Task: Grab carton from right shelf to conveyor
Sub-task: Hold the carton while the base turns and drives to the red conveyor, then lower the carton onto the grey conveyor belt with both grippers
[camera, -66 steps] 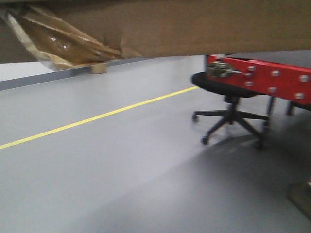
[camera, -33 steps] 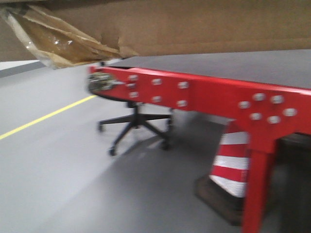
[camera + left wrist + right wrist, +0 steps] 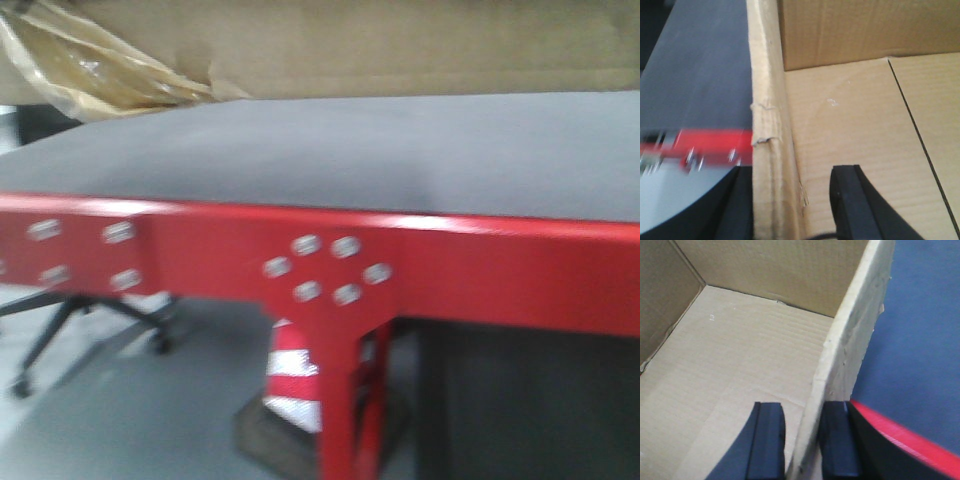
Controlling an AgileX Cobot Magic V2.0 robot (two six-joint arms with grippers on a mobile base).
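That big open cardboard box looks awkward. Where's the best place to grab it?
By the thin upright side walls of the carton, from above: the top is open, so one finger slips inside and one outside. The left gripper and right gripper each straddle a wall that way.

- The carton [image 3: 400, 45] runs off the front view's top edge.
- The chair [image 3: 60, 320] is blurred and mostly behind the red conveyor frame [image 3: 450, 270].
- The striped cone [image 3: 295, 385] is half hidden by the frame's leg.
- The left claw [image 3: 792, 172] is cut by the bottom edge, so its grip is unclear.
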